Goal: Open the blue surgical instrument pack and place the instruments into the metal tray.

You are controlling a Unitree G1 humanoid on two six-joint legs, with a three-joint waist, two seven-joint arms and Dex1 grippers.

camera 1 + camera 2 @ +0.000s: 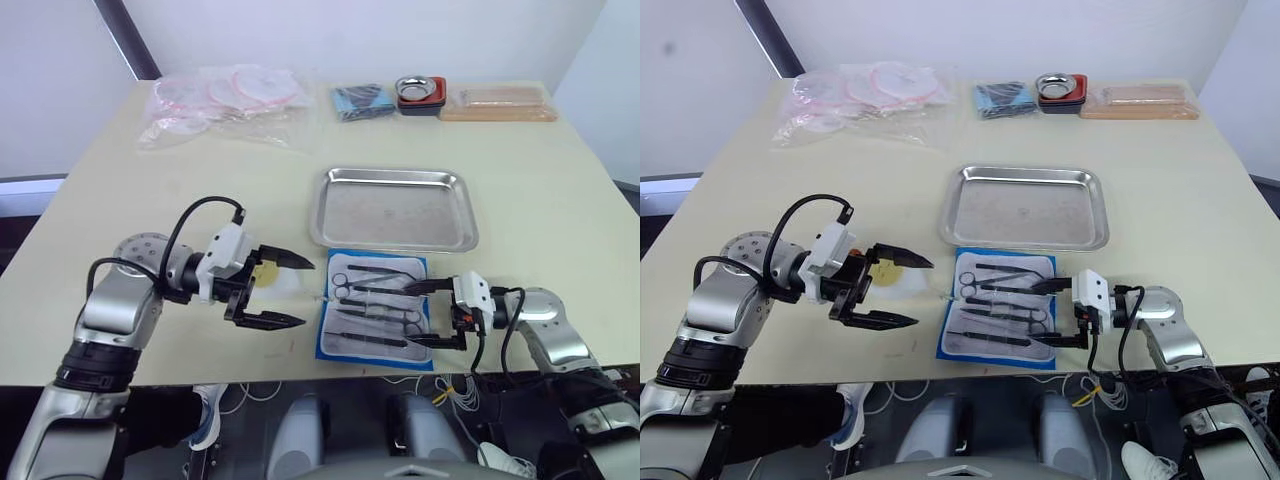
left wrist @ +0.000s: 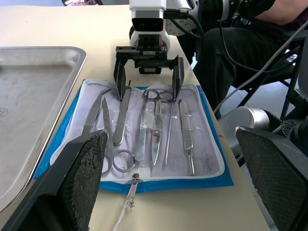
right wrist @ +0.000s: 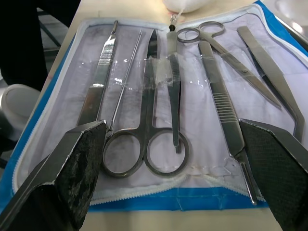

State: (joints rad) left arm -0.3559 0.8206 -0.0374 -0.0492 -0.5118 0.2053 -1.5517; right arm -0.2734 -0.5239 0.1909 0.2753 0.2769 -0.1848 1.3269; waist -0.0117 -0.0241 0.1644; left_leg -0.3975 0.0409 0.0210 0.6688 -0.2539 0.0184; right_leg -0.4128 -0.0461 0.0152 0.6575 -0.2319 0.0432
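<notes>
The blue surgical instrument pack [image 1: 377, 308] is lying open and flat near the front edge of the table [image 1: 560, 190], showing its pale lining. The instruments [image 3: 159, 115] are lying side by side on that lining: scissors, tweezers and other slim metal tools. The metal tray [image 1: 393, 208] is sitting just behind the pack, with nothing in it.

The right gripper [image 1: 423, 313] is hanging at the pack's right edge with its 2 fingers spread wide, holding nothing. The left gripper [image 1: 288, 291] is hanging left of the pack, also spread wide and holding nothing. A small pale round thing [image 1: 266, 274] is lying on the table between its fingers.

At the far edge, clear plastic bags [image 1: 225, 100], a dark-blue folded bundle [image 1: 362, 101], a small steel bowl [image 1: 420, 94] and a tan flat box [image 1: 498, 102] are sitting well apart from the tray.
</notes>
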